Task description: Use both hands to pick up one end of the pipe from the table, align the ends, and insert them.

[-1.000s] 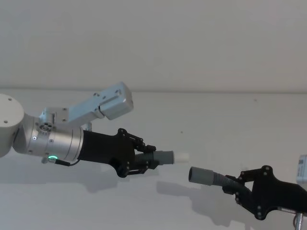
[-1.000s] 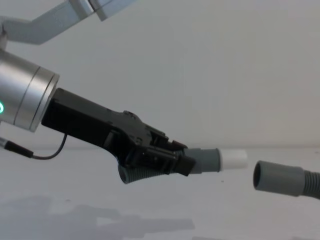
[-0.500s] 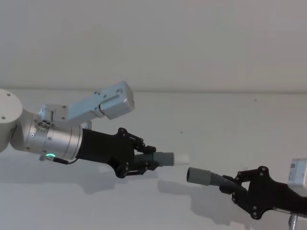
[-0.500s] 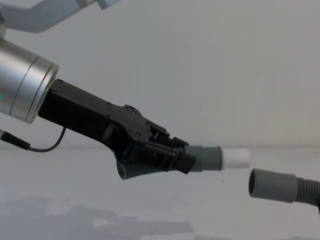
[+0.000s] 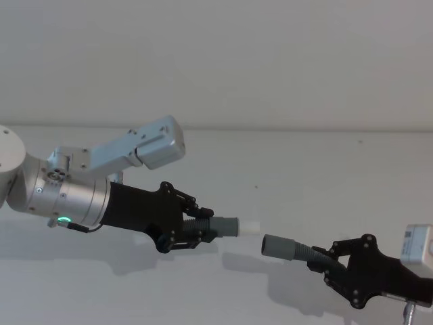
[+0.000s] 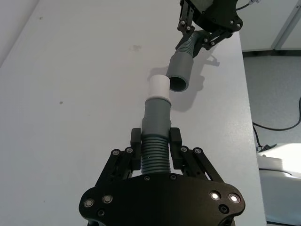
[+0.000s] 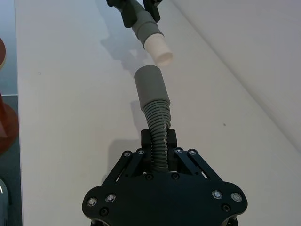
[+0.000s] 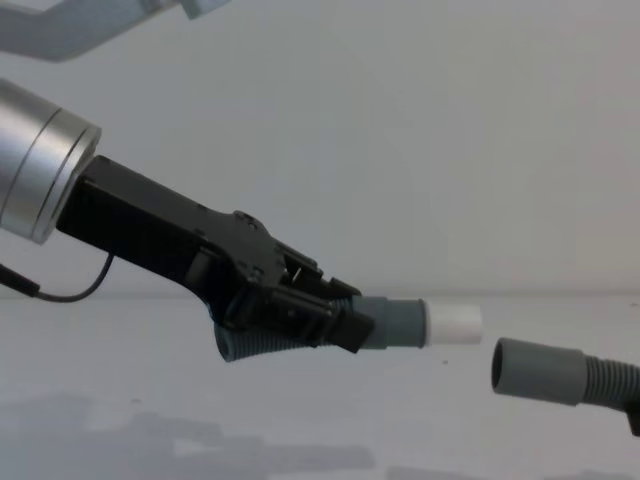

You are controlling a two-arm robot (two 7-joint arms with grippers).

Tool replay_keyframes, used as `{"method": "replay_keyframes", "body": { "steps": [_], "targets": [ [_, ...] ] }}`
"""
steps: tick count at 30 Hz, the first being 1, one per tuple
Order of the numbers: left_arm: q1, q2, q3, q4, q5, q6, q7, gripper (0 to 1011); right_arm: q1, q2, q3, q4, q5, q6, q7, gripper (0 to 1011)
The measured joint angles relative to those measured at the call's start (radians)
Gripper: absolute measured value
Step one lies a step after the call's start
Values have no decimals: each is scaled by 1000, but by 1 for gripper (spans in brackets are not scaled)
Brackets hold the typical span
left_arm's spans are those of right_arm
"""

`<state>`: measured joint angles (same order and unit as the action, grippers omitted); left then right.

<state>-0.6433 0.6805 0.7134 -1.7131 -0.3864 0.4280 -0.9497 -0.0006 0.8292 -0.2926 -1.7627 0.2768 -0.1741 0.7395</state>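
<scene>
In the head view, the left gripper (image 5: 196, 229) sits left of centre in the lower half of the frame, its fingers pinching the ribbed body of the left pipe piece (image 5: 218, 226), whose white collar (image 5: 249, 227) points toward the right; the right gripper (image 5: 329, 264) comes in from the lower right corner, fingers clamped on the ribbed part of the right pipe piece (image 5: 298, 251), whose open cuff (image 5: 275, 246) lies just right of and slightly below the collar, both held above the white table (image 5: 304, 169). In the left wrist view, the left piece (image 6: 155, 136) runs up the middle of the frame from between the closed fingers (image 6: 175, 141), and its collar (image 6: 158, 87) overlaps the rim of the other cuff (image 6: 179, 74) at upper centre, slightly offset sideways. In the right wrist view, the right piece (image 7: 155, 110) rises from the pinching gripper (image 7: 159, 141) at bottom centre, and the collar (image 7: 158, 51) sits just beyond the cuff's mouth at upper centre, angled off-axis. In the chest view, the collar (image 8: 452, 326) at centre right and the cuff (image 8: 535, 370) at lower right stand just apart, the cuff lower. The step in hand looks like alignment; the next move likely calls for raising the right cuff or lowering the left end, squaring the axes, then pushing together.
</scene>
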Motion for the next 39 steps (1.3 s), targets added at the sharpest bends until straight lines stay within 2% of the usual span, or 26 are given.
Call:
{"method": "replay_keyframes", "body": {
  "steps": [12, 39],
  "targets": [
    [-12, 1, 15, 9, -11, -7, -15, 339, 0, 3, -7, -5, 4, 7, -17, 155],
    [-22, 1, 44, 24, -37, -8, -16, 339, 17, 16, -19, -8, 76, 49, -9, 155]
  ]
}}
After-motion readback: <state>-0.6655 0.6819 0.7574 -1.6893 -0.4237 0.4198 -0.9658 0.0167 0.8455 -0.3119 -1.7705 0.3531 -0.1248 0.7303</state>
